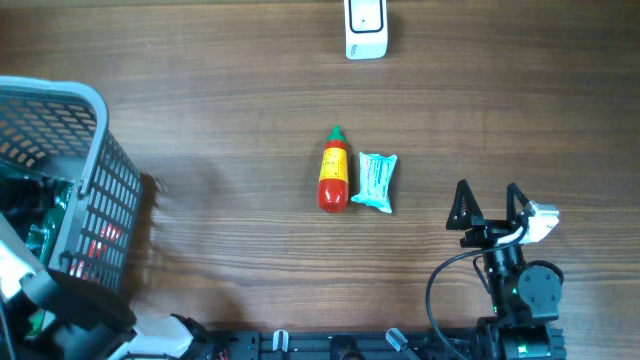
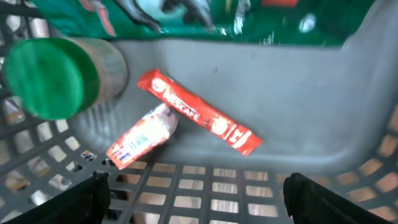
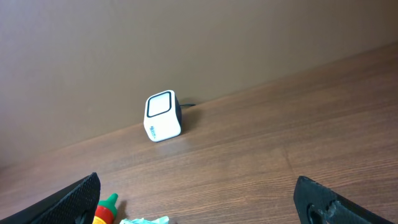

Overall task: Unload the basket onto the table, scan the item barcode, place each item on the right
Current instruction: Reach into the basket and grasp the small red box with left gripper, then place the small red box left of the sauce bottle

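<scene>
My left pincer (image 2: pixel 198 194) hangs inside the grey basket (image 1: pixel 95 190), jaws wide and empty, above one red Nescafé stick (image 2: pixel 199 113), one red-and-white sachet (image 2: pixel 142 138) and one green-lidded jar (image 2: pixel 50 78). My right pincer (image 1: pixel 490 205), equally wide and empty, sits over the wooden table (image 1: pixel 200 120), facing the one white scanner (image 1: pixel 365 28) at the far edge, against a plain brown wall. One sauce bottle (image 1: pixel 334 170) and one teal packet (image 1: pixel 377 182) lie side by side mid-table.

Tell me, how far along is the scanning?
Early. A sauce bottle and teal packet lie out on the table. The left pincer hangs open over sachets in the basket, gripping nothing. Nothing is at the scanner yet; the right pincer is empty.
</scene>
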You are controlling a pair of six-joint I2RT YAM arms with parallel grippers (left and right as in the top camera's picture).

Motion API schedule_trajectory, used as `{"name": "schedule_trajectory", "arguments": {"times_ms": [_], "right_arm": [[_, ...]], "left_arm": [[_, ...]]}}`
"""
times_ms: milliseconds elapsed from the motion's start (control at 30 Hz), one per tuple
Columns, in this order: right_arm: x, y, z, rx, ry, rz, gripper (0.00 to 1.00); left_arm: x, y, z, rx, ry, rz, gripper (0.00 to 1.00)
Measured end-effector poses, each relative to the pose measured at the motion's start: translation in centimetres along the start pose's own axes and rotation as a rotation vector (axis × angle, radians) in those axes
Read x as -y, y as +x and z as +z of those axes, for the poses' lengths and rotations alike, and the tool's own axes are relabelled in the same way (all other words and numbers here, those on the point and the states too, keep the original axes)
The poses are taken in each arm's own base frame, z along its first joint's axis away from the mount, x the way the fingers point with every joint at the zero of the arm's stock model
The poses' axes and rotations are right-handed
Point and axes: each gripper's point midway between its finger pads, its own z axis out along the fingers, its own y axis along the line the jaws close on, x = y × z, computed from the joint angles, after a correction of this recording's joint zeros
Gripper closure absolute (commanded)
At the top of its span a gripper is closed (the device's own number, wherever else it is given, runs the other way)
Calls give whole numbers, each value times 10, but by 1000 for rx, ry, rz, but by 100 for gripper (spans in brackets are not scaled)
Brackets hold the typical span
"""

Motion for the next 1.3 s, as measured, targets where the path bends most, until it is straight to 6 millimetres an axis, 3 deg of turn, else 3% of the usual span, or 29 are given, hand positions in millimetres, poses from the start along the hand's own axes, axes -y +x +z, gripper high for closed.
{"name": "schedule_trajectory", "arguments": {"times_ms": [100, 200, 300, 500, 633, 667, 700, 733, 767, 800, 900, 967, 1033, 1100, 1167, 1233, 1300], "right_arm": [[0, 0, 0, 0, 0, 0, 0], [0, 0, 0, -1, 0, 0, 0], [0, 0, 0, -1, 0, 0, 0], [0, 0, 0, -1, 0, 0, 0], [0, 0, 0, -1, 0, 0, 0], [0, 0, 0, -1, 1, 0, 0], [0, 0, 0, -1, 0, 0, 0], [0, 0, 0, -1, 1, 0, 0], [0, 0, 0, -1, 1, 0, 0], [0, 0, 0, -1, 1, 0, 0], [0, 0, 0, -1, 0, 0, 0], [0, 0, 0, -1, 1, 0, 0], [0, 0, 0, -2, 1, 0, 0], [0, 1, 0, -4, 1, 0, 0], [0, 1, 0, -5, 2, 0, 0], [0, 1, 0, -5, 2, 0, 0], [0, 1, 0, -5, 2, 0, 0]], "left_arm": [[-3, 20, 31, -85, -29, 70, 0], [-11, 41, 63, -158, -67, 99, 0], [-15, 49, 78, -181, -73, 95, 0], [-36, 38, 86, -201, -71, -5, 0], [-35, 31, 107, -159, -50, -28, 0], [-34, 36, 118, -159, -42, -29, 6], [-37, 42, 123, -174, -51, -27, 25], [-38, 46, 126, -185, -55, -22, 48], [-39, 48, 127, -190, -58, -21, 81], [-39, 48, 128, -191, -57, -20, 96], [-40, 48, 125, -196, -61, -18, 96], [-36, 36, 106, -181, -49, -20, 96], [-29, 14, 70, -136, -16, -27, 96], [-19, -16, 15, -32, 59, -44, 96], [-8, -31, -31, 44, 165, -55, 96], [23, -34, -96, 114, 447, -26, 96], [47, -10, -148, 133, 700, 77, 96]]}}
